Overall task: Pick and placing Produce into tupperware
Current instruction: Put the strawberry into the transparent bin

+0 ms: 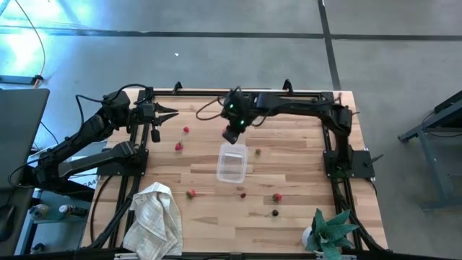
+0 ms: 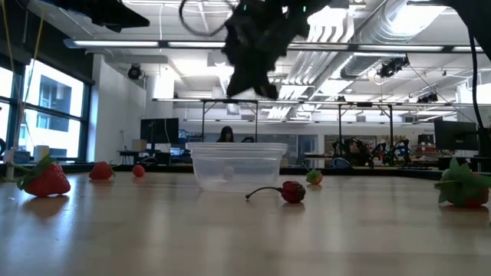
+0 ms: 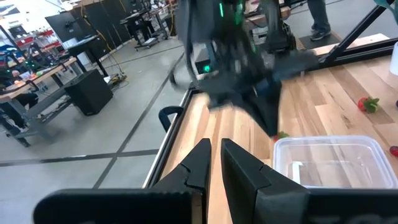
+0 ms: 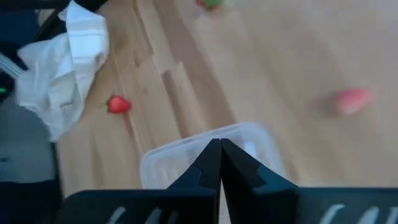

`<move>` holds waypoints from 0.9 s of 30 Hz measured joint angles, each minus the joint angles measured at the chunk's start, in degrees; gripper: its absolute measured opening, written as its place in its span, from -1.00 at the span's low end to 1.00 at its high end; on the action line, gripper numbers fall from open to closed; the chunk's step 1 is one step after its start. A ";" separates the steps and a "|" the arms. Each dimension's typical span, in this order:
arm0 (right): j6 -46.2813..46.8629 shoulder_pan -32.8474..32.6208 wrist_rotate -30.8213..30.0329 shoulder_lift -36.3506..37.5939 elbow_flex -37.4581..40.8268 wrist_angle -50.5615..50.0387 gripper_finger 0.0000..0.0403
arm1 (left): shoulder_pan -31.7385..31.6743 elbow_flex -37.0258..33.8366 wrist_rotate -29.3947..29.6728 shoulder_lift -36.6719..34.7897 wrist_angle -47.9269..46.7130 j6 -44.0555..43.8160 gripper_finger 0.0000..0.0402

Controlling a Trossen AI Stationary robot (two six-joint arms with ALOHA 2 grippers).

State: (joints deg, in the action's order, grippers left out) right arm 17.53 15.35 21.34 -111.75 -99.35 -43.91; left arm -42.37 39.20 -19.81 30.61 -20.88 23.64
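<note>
Moving fast well above the far end of the clear tupperware (image 1: 232, 165), the right tool (image 1: 232, 137) has its fingers pressed together and carries nothing. The container sits near the middle of the wooden counter (image 1: 289, 130). Produce lies scattered around it: two strawberries (image 1: 179, 146) to its left, a greenish piece (image 1: 258, 152) just to its right, and more red and dark pieces (image 1: 276, 197) along the near side. The left tool (image 1: 170, 113), also closed and empty, waits at the far left corner. A white towel (image 1: 154, 217) lies crumpled at the near left edge
</note>
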 joint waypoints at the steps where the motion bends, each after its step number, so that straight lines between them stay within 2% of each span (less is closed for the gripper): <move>1: -1.68 0.00 -2.03 0.93 -1.86 -2.77 -1.00 | 0.02 0.00 0.00 0.02 0.02 0.00 -0.86; 7: -6.28 -0.02 -15.39 7.53 -10.77 -15.84 -1.00 | 0.00 0.00 0.00 0.02 -0.20 -0.24 -0.86; 12: -5.90 -0.28 -17.28 16.39 -8.84 -19.71 -1.00 | 0.00 0.00 -0.07 -0.55 -0.17 -1.05 -0.86; 15: -3.13 -1.26 -18.18 23.73 -0.96 -18.92 -1.00 | 0.00 0.00 -1.35 -1.44 -0.15 -1.16 -0.86; 19: 2.66 -4.74 -19.29 36.85 17.18 -9.86 -1.00 | 0.00 0.00 -5.73 -3.19 -0.25 0.40 -0.86; 23: 9.28 -8.83 -17.68 49.23 34.13 3.33 -1.00 | 0.00 0.00 -14.82 -5.46 -0.52 5.27 -0.86; 27: 13.67 -11.02 -12.70 58.23 43.53 9.81 -1.00 | 0.02 0.07 -21.98 -7.25 -2.73 9.29 -0.86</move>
State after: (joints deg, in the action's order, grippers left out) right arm 31.21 4.34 8.63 -53.52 -55.82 -34.10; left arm -42.35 39.27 -41.80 23.36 -23.62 32.93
